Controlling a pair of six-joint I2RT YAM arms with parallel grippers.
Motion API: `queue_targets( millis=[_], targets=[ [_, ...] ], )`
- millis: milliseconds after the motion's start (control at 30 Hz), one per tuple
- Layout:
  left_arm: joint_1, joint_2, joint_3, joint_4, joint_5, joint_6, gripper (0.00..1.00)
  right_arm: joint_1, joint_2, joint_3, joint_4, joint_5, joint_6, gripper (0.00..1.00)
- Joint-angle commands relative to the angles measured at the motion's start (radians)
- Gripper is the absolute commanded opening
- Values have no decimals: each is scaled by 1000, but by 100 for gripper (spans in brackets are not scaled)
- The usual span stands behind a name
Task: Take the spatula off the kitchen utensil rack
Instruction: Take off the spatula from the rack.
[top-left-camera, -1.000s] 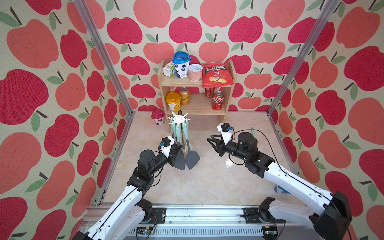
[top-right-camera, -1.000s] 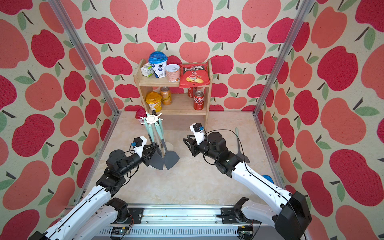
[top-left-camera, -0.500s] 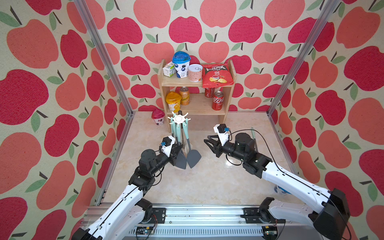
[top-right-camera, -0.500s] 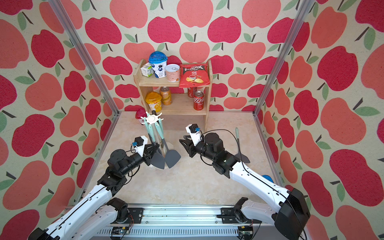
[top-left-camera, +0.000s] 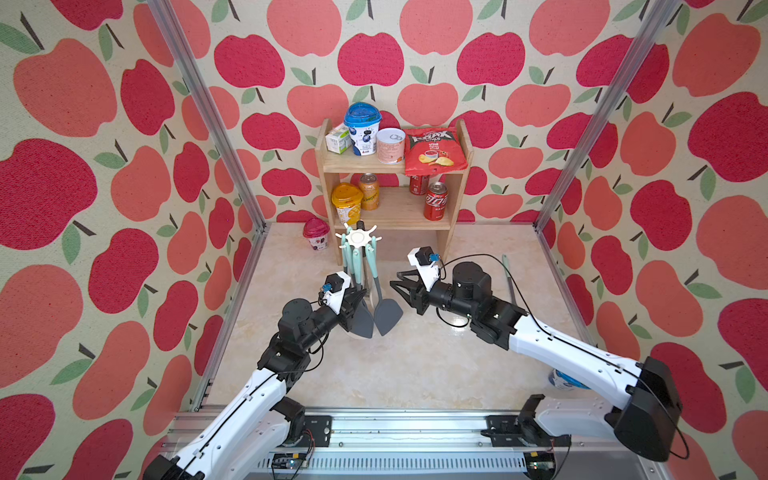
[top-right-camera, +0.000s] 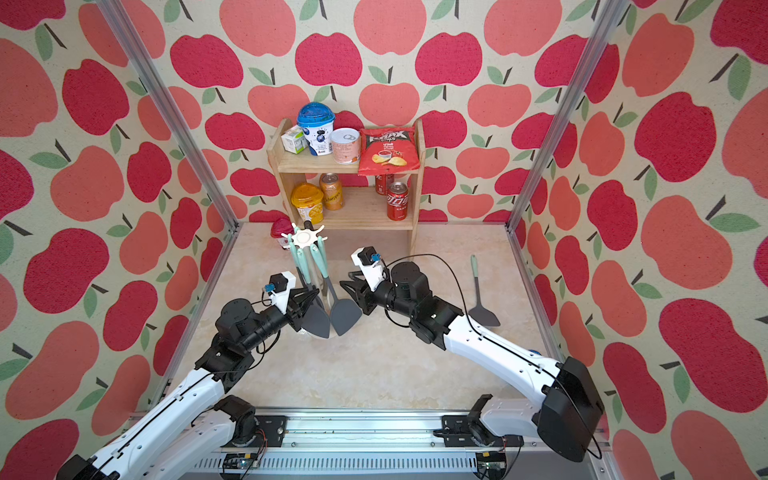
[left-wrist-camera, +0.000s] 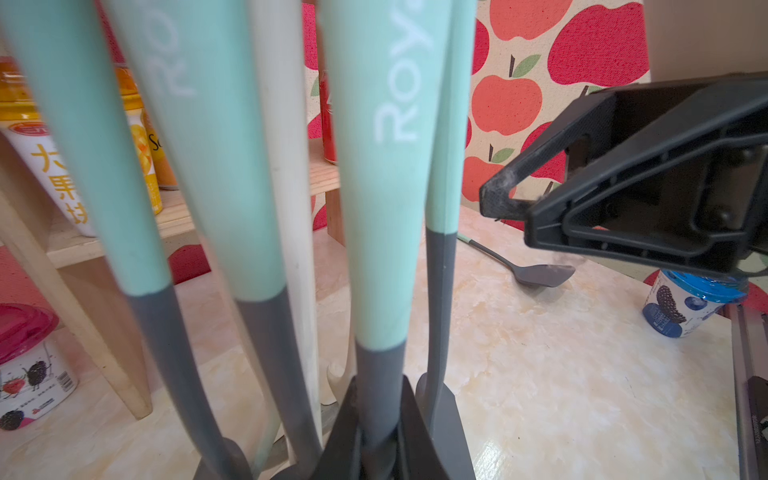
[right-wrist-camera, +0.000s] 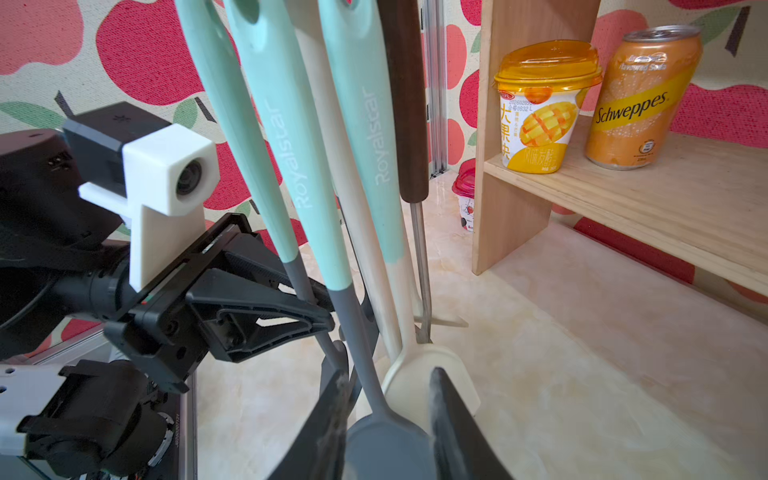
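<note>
In front of the wooden shelf (top-left-camera: 397, 208), we see the spatula (top-left-camera: 362, 321) hanging from the white rack (top-left-camera: 358, 237), its grey blade low beside the pole; the left gripper (top-left-camera: 360, 296) is pinched tight on its grey neck; a second spatula (top-left-camera: 388, 318) hangs just beside it, the part-open fingers of the right gripper (top-left-camera: 397, 289) still short of it; its mint handle (right-wrist-camera: 297, 166) reads "Royalstar"; on the shelf an orange can (right-wrist-camera: 640, 99) reads "Schweppes"; a third spatula (top-right-camera: 482, 309) lies on the table (top-left-camera: 415, 365).
</note>
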Motion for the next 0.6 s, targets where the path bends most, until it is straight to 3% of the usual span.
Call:
queue_targets(
  millis=[0,567],
  targets=[
    [-6,-2,11,-89,-2,-1,0,9,19,56,23,-35,-7,35],
    [-6,-7,24,-109,-5,16,0,41,120,155,13,-40,-38,35]
  ],
)
